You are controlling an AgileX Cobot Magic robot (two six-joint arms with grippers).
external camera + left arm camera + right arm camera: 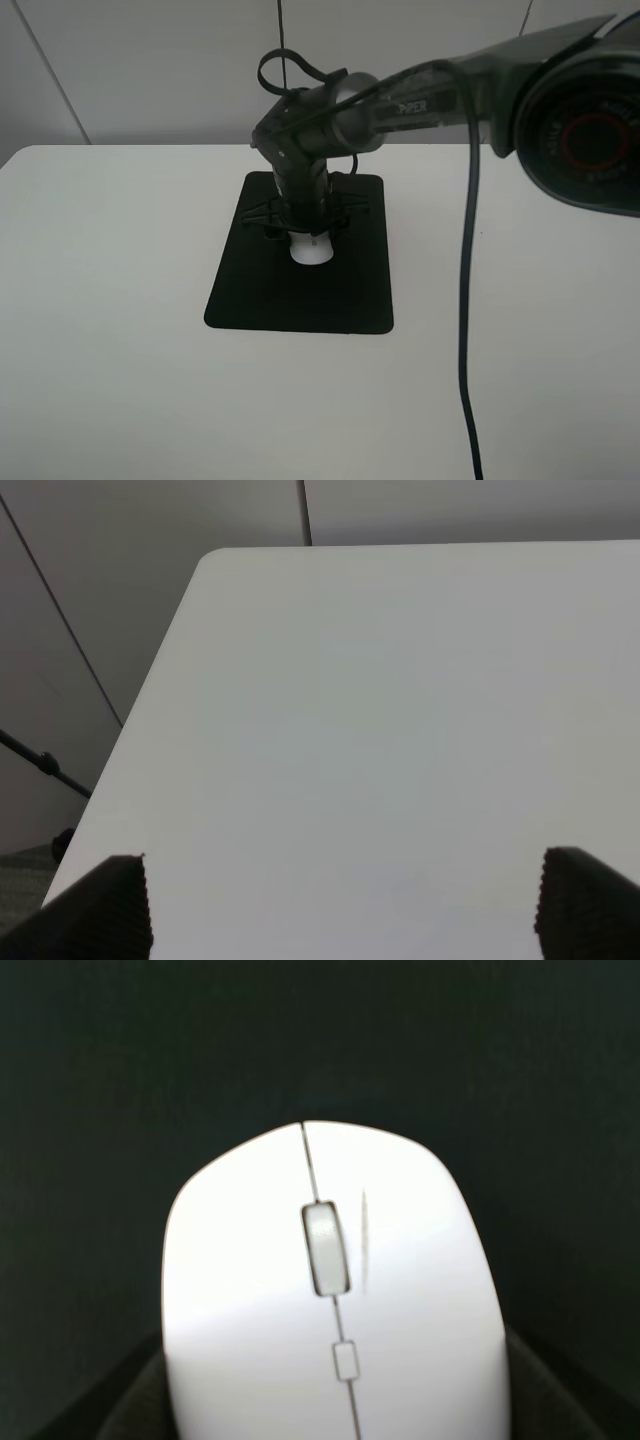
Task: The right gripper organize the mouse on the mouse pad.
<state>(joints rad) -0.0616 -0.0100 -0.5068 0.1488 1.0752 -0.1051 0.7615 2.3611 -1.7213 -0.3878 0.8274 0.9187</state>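
Already the mouse sits near the middle of the mouse pad, with the fingers of the right gripper seemingly clamped on its sides, so only letting go and backing off look left.

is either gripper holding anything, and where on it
The right gripper grips the mouse by its two sides, near the rear; the left gripper is open and empty.

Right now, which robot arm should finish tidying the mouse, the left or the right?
Right. The right gripper is directly over the mouse on the mouse pad, fingers either side of it. The left gripper is open, and its view shows table, no mouse.
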